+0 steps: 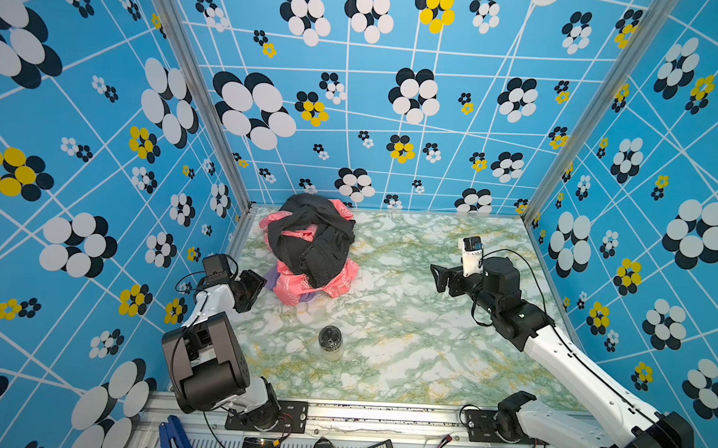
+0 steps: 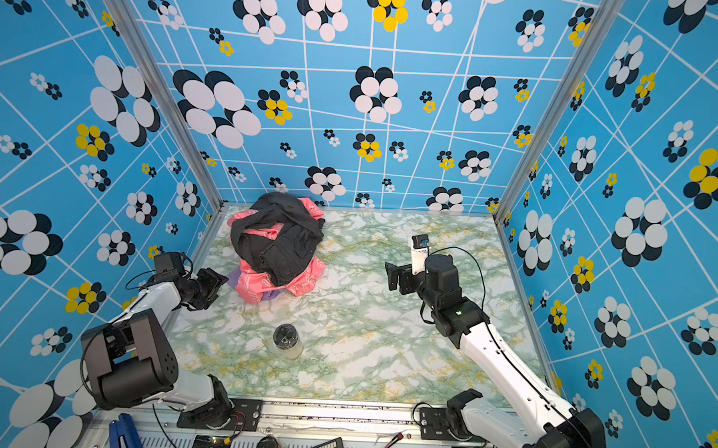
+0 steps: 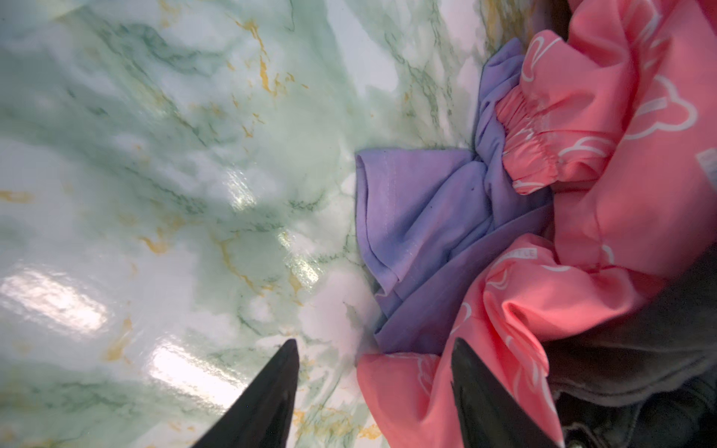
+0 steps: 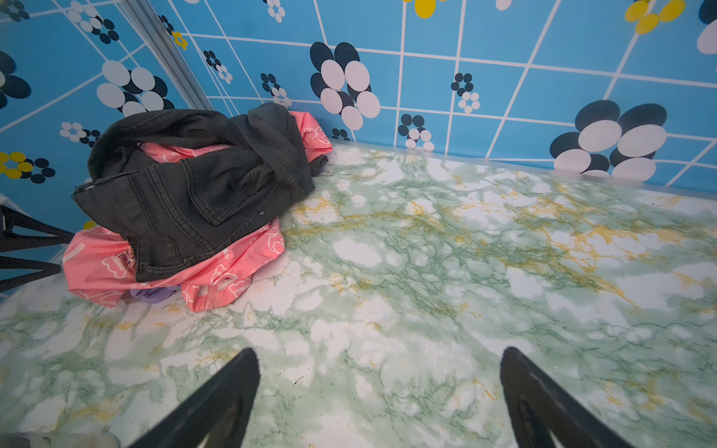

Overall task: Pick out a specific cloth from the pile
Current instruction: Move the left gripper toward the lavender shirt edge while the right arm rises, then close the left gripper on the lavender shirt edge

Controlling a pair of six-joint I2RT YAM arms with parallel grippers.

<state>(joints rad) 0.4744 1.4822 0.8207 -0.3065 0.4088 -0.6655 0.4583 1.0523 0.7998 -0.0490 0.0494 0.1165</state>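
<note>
Small dark-lidded jar (image 1: 330, 342) stands upright on the green-veined marble table (image 1: 419, 331), front of centre. Blue flower-print walls (image 1: 395, 122) enclose three sides.

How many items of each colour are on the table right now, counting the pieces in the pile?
Black denim garment: 1
Coral-pink printed cloth: 1, as far as shows
Lilac cloth: 1
Dark-lidded jar: 1
Total: 4

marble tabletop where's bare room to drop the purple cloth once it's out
Widest bare stretch of the green marble tabletop: between the black and pink garment pile and the open right end effector. Also around the small dark-lidded jar. Crowded at left, where the left end effector sits by the lilac cloth.
</note>
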